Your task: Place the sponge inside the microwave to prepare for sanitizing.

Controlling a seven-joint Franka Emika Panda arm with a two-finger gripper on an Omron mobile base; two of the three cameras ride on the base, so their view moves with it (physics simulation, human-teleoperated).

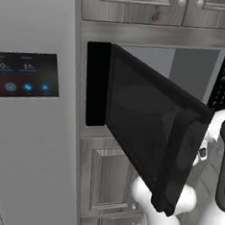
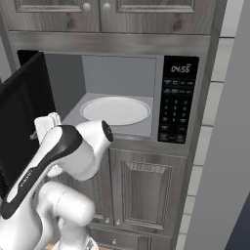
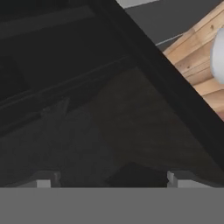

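While ajar, microwave (image 2: 117, 97) door (image 1: 151, 132) seemingly before spread jaws.

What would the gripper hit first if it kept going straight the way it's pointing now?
Most likely the microwave door. In the hand view, its dark glass spans nearly everything ahead of the open gripper. The door stands swung open. How near it is cannot be judged.

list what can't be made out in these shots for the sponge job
- Sponge: nothing shows where it is; the turntable is bare.
- Left base view: the open microwave door hides most of the cavity.
- Right base view: the arm covers the door's lower part.
- Hand view: the pincer is open, tips cut by the bottom edge; the dark door surface ahead is blurred.
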